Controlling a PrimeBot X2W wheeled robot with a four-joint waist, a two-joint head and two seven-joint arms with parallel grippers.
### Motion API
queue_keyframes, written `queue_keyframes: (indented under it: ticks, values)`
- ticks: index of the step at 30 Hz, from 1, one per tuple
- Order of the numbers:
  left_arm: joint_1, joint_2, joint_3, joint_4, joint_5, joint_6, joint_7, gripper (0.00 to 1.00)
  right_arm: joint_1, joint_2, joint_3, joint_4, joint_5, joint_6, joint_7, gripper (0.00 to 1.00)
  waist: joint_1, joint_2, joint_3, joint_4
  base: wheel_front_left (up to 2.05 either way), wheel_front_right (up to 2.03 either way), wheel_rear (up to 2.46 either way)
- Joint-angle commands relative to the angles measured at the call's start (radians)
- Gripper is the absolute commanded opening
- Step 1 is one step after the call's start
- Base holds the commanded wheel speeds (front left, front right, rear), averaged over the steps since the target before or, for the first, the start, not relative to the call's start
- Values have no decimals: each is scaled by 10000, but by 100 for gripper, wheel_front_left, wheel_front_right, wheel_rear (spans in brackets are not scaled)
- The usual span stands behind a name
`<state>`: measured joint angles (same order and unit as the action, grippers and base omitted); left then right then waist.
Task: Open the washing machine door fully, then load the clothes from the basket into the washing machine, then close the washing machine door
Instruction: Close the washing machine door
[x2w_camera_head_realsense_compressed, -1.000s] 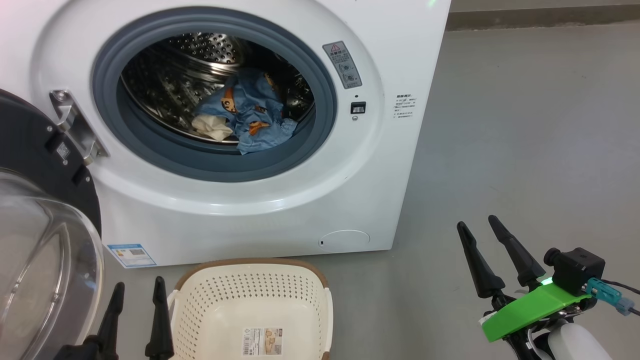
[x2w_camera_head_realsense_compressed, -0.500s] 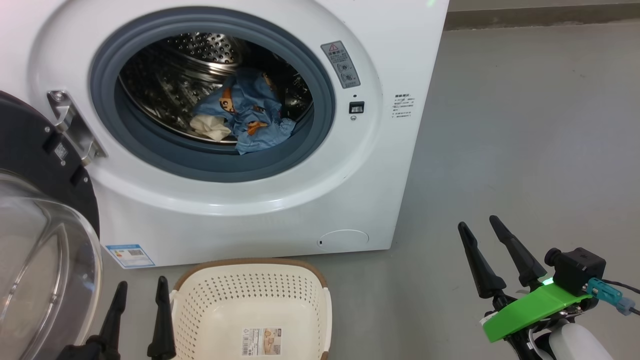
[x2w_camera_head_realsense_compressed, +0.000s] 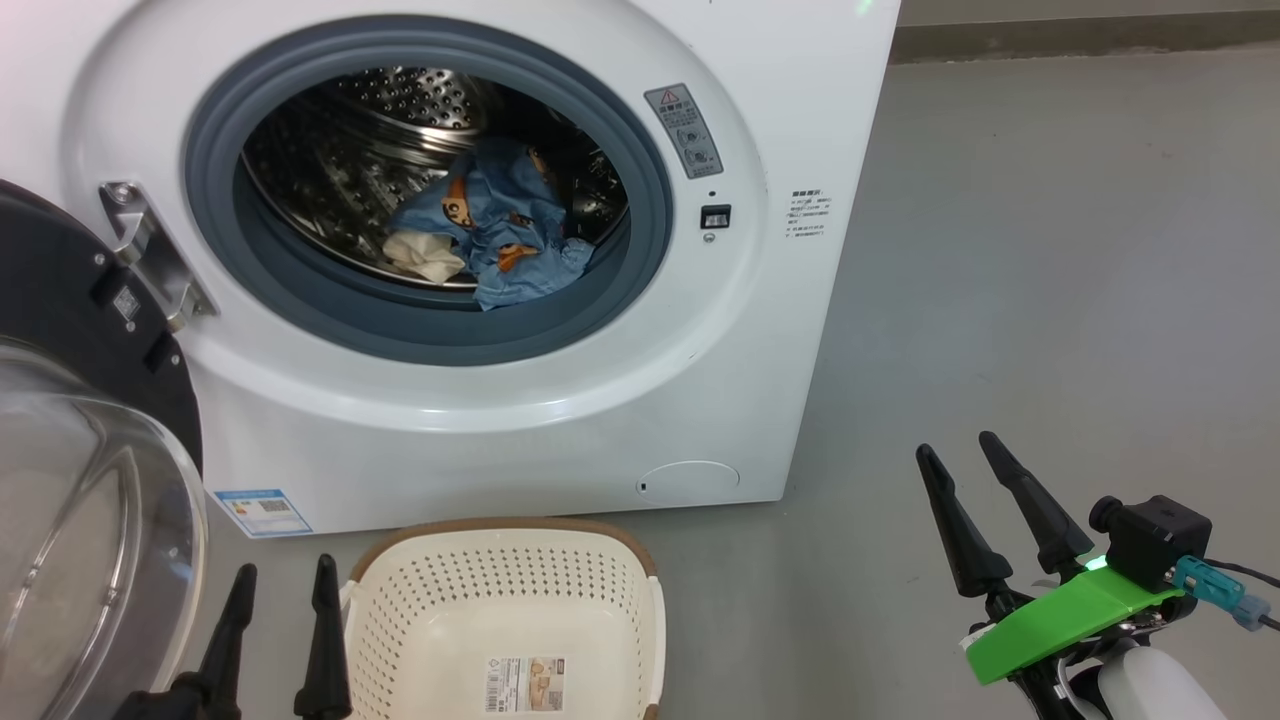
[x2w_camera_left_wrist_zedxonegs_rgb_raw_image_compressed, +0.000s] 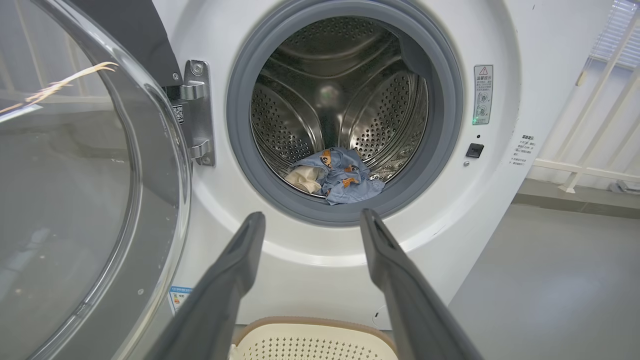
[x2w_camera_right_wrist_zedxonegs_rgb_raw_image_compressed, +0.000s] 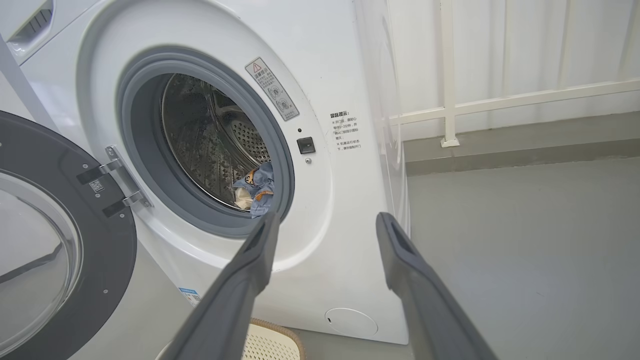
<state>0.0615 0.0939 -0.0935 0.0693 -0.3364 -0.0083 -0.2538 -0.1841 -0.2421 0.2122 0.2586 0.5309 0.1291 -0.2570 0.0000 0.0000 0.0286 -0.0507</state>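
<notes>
The white washing machine (x2w_camera_head_realsense_compressed: 620, 400) stands ahead with its door (x2w_camera_head_realsense_compressed: 70, 440) swung wide open to the left, black rim and glass bowl facing me. Light blue clothes (x2w_camera_head_realsense_compressed: 500, 230) with orange figures lie in the steel drum, seen too in the left wrist view as clothes (x2w_camera_left_wrist_zedxonegs_rgb_raw_image_compressed: 340, 177) and at the gasket edge in the right wrist view (x2w_camera_right_wrist_zedxonegs_rgb_raw_image_compressed: 260, 187). The cream basket (x2w_camera_head_realsense_compressed: 500, 620) sits on the floor in front of the machine, nothing but a label inside. My left gripper (x2w_camera_head_realsense_compressed: 285, 580) is open beside the basket's left side. My right gripper (x2w_camera_head_realsense_compressed: 960, 445) is open over bare floor at the right.
Grey floor (x2w_camera_head_realsense_compressed: 1050, 250) stretches to the right of the machine. A white railing (x2w_camera_right_wrist_zedxonegs_rgb_raw_image_compressed: 500, 100) and wall stand behind it. A door hinge (x2w_camera_head_realsense_compressed: 150, 250) sits left of the opening, and a latch slot (x2w_camera_head_realsense_compressed: 716, 215) on the right.
The head camera wobbled slightly. Both grippers, the door, the basket and the clothes stay where they were.
</notes>
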Motion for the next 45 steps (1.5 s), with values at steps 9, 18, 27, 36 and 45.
queue_keyframes:
  ticks: [9, 18, 27, 36, 45]
  values:
    - [-335, -5, 552, -138, 139, -242, -80, 100, 32, -97, 209, -216, -11, 16, -48, 100, 0, 0, -29, 7, 0, 0, 0]
    - [-363, -89, 607, -76, 163, -372, -80, 100, 8, -88, 194, -215, -25, 16, -48, 100, 0, 0, -9, 16, 0, 0, 0]
    - [-393, -157, 690, -77, 142, -501, -80, 100, 2, -75, 181, -221, -27, 16, -48, 100, 0, 0, 7, 19, -4, 4, 0]
    - [-416, -230, 801, -72, 119, -569, -80, 100, -16, -78, 151, -231, -27, 16, -48, 100, 0, 0, 50, 38, -94, 94, 0]
    - [-389, -274, 856, -62, 202, -620, -80, 100, -16, -80, 149, -218, -27, 16, -48, 100, 0, 0, 44, 22, -132, 132, 0]
